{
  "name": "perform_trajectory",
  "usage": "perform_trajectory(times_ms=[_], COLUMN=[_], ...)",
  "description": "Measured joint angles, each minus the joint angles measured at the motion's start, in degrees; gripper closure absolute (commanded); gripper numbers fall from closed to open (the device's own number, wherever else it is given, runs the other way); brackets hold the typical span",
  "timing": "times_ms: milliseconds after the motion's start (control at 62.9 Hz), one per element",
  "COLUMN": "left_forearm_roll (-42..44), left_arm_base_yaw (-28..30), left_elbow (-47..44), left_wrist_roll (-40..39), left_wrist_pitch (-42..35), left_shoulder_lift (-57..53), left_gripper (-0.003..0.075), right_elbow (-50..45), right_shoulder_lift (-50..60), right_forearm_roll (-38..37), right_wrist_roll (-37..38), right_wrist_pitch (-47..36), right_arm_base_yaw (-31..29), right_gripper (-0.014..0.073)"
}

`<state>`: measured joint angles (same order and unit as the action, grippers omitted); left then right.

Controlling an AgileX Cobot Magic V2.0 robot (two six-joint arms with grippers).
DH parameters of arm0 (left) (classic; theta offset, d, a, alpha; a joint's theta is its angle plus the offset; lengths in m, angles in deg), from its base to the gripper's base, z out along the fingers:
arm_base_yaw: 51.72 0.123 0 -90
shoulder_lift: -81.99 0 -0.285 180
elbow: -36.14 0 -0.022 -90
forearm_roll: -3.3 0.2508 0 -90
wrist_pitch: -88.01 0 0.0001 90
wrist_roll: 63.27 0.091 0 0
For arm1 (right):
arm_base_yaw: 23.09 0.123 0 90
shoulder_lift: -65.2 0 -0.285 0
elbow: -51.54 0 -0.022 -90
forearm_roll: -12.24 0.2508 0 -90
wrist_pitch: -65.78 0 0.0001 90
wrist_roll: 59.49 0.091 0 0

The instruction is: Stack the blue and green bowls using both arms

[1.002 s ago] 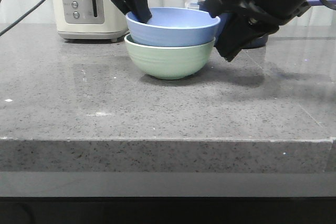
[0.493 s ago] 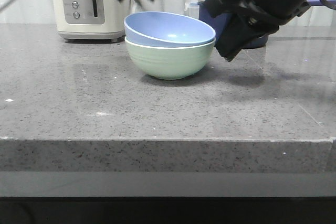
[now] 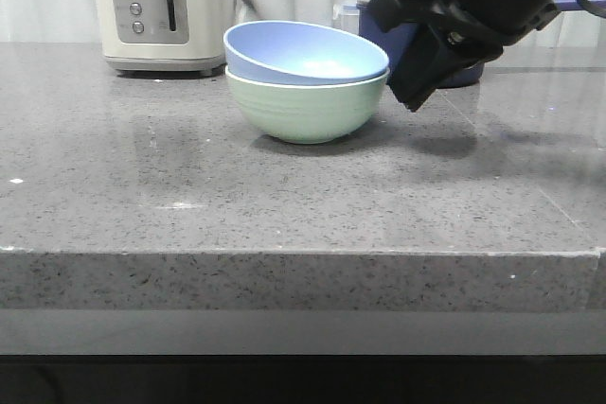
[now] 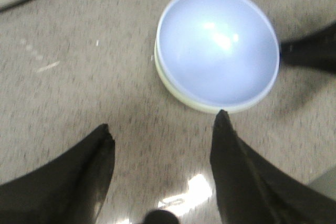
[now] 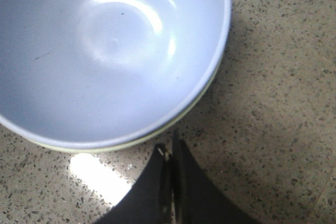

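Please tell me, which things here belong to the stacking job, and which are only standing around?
Belong to the job: blue bowl, nested tilted in the green bowl.

Only standing around: toaster, dark blue pot behind the right arm.

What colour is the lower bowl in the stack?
Pale mint green bowl; the front view shows it best.

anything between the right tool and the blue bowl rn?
Nothing visible. The right tool, fingers together, sits just off the rim of the blue bowl, which is nested, tilted, in the green bowl. Only bare countertop lies between them.
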<state>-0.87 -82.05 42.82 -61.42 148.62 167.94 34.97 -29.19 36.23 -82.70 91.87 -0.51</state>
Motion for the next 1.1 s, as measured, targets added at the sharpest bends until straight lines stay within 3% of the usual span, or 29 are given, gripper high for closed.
perform_trajectory(times_ms=[254, 414, 541, 668, 827, 923, 1098], left_forearm_roll=[2.13, 2.37, 2.37, 2.37, 2.37, 2.37, 2.37], left_arm_base_yaw=[0.00, 0.00, 0.00, 0.00, 0.00, 0.00, 0.00], left_elbow=[-19.10, -26.05, -29.15, -29.74, -29.74, -29.74, -29.87], left_wrist_roll=[0.00, -0.03, -0.13, -0.13, -0.13, -0.13, -0.13], left_wrist_pitch=[-2.58, -4.02, -4.13, -4.13, -4.13, -4.13, -4.31], left_shoulder_lift=[-18.38, -26.43, -30.69, -33.35, -34.52, -34.52, -34.52], left_gripper=[0.0314, 0.0314, 0.0314, 0.0314, 0.0314, 0.0314, 0.0314], right_elbow=[0.00, 0.00, 0.66, 0.66, 0.53, -0.72, -5.16], right_shoulder_lift=[0.00, 0.00, 1.43, 5.75, 14.00, 21.43, 35.43], right_forearm_roll=[0.00, -0.51, -4.18, -10.30, -20.45, -22.56, -22.88], right_wrist_roll=[0.00, 0.00, 0.35, 6.21, 20.01, 25.50, 27.86], right_wrist_pitch=[0.00, 0.94, 6.67, 13.36, 20.85, 22.81, 23.91], right_arm_base_yaw=[0.00, 0.00, 0.00, 0.00, 0.00, 0.00, 0.00], right_gripper=[0.0657, 0.0657, 0.0648, 0.0648, 0.0648, 0.0648, 0.0648])
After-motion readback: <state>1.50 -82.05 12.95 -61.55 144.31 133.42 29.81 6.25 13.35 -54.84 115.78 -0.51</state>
